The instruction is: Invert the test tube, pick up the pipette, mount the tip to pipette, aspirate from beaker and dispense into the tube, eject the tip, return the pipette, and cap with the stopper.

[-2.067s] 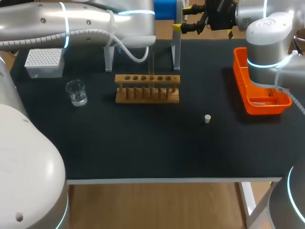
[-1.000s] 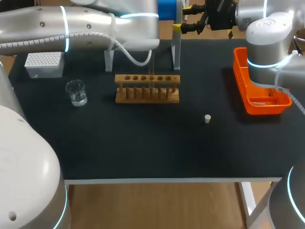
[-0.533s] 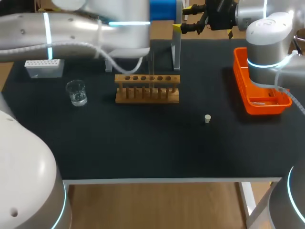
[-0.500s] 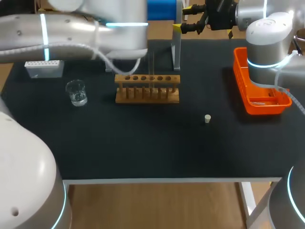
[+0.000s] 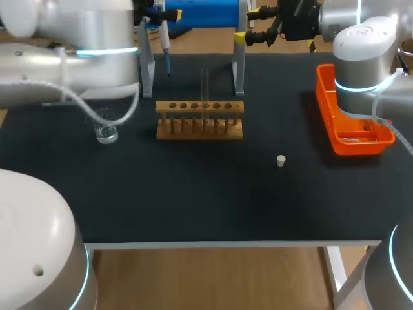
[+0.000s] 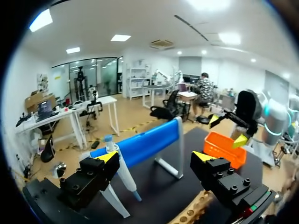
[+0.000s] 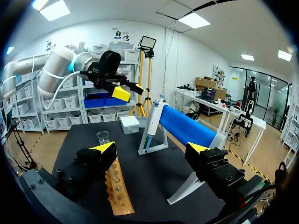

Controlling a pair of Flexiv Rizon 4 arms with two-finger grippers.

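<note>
Yellow-tipped fingers of the left gripper (image 6: 155, 158) stood wide apart, clasping nothing and touching nothing. The pipette (image 6: 119, 169) hung from the blue-barred stand (image 6: 140, 142) just beside one finger, clear of it. The right gripper (image 7: 151, 149) was likewise spread wide and empty, held above the far edge of the table (image 5: 193, 194) near the stand's other leg. The test tube (image 5: 204, 90) stood upright in the wooden rack (image 5: 200, 128), about the middle of its row of holes. The beaker (image 5: 105, 132) sat to the left of the rack, partly behind the left arm's cable. The stopper (image 5: 281, 161) lay alone on the dark table between the rack and the orange tray (image 5: 326, 129), well apart from both grippers.
</note>
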